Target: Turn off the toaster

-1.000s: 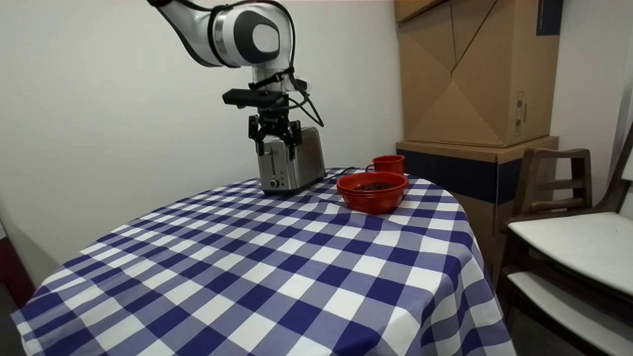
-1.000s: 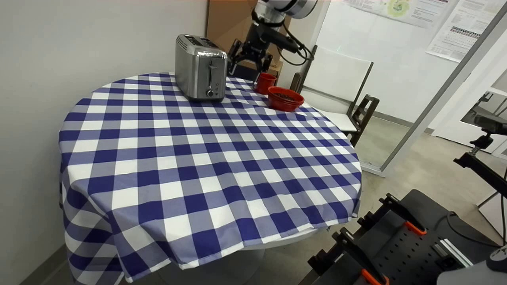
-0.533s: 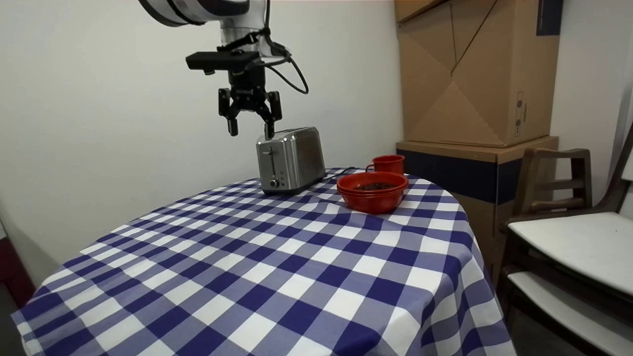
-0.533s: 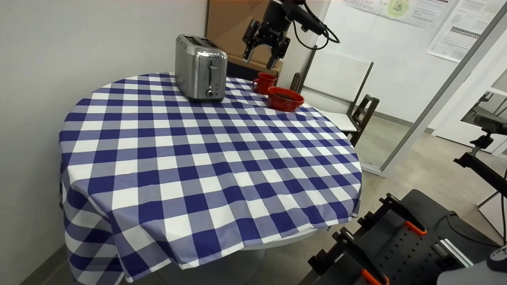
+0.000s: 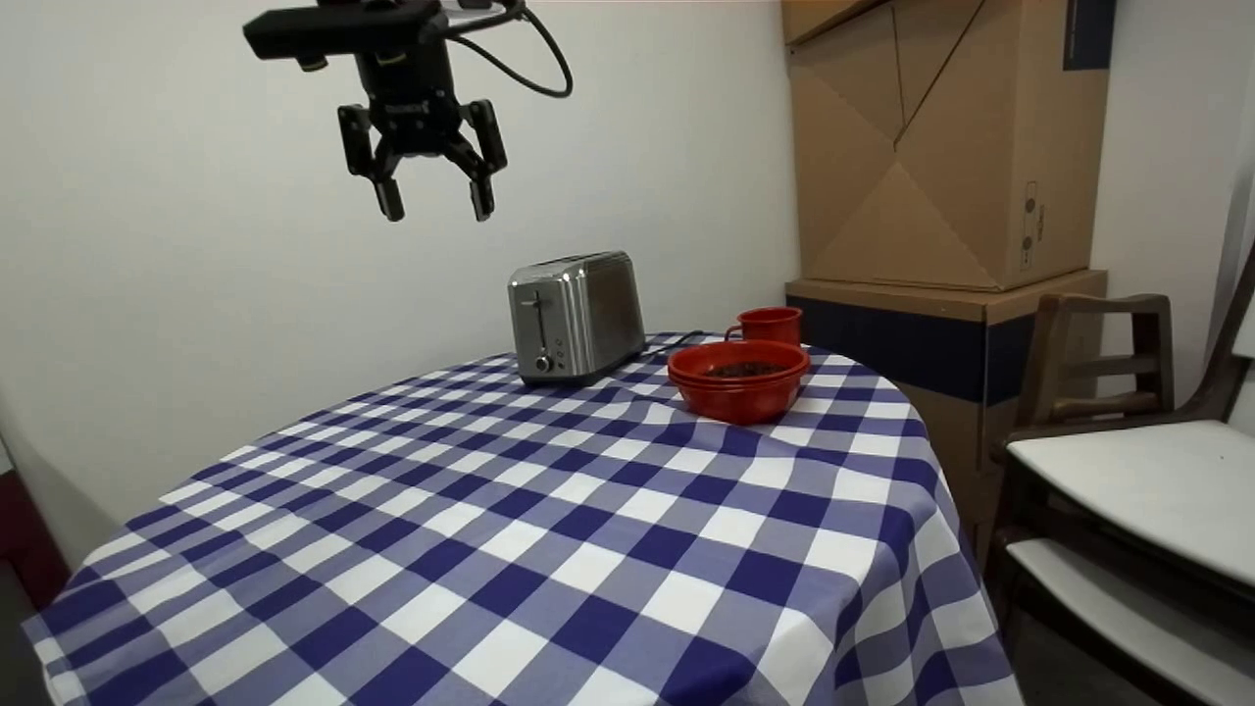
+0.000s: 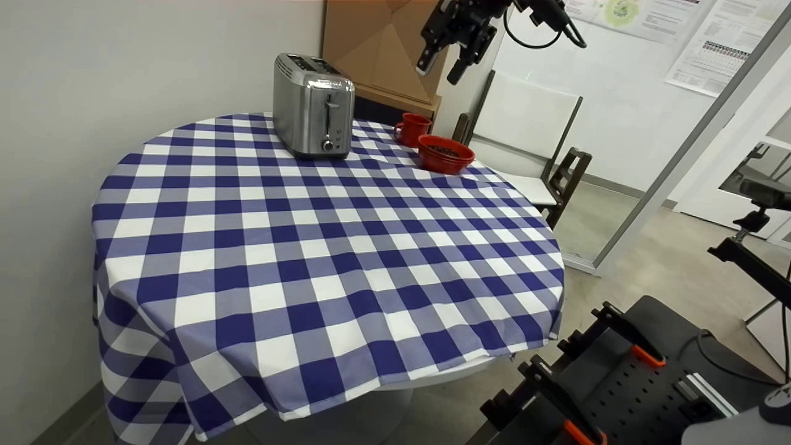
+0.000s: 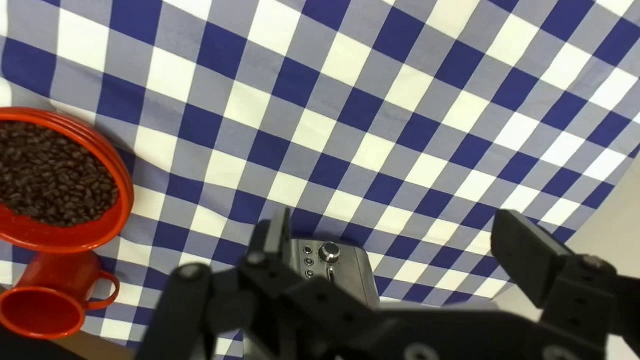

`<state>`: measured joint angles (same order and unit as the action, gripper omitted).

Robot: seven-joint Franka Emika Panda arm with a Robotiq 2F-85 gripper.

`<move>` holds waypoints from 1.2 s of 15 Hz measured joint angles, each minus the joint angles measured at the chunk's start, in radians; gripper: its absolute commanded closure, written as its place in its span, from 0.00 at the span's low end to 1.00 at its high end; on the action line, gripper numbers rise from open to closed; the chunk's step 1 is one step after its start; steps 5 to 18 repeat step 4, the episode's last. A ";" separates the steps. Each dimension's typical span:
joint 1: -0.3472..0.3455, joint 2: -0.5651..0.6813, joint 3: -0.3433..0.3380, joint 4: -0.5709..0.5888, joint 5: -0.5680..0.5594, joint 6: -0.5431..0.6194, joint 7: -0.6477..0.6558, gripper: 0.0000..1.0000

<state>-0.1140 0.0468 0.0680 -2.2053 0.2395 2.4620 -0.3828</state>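
Note:
The brushed-silver toaster (image 5: 603, 319) stands upright at the back of the checked table in both exterior views (image 6: 296, 114). Its end panel has a lever (image 6: 332, 105) near the top of its slot, a round knob (image 6: 327, 145) and small buttons. My gripper (image 5: 436, 201) is open and empty. It hangs in the air, higher than the toaster and apart from it; it also shows in an exterior view (image 6: 440, 69). In the wrist view, the toaster's panel (image 7: 355, 270) and knob (image 7: 329, 252) show between the open fingers (image 7: 392, 220); the lever is hidden behind the gripper.
Red stacked bowls (image 5: 740, 400) with dark beans and a red mug (image 5: 772, 325) stand beside the toaster. A wall (image 5: 245, 196) runs behind the table. Cardboard boxes (image 5: 902, 196) and a chair (image 5: 1147, 471) stand past the table's edge (image 6: 334, 395).
My gripper has risen and moved away from the toaster's front end, staying open. The toaster, bowls and mug have not moved.

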 measured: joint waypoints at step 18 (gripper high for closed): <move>0.000 -0.038 0.000 -0.042 0.002 0.008 -0.004 0.00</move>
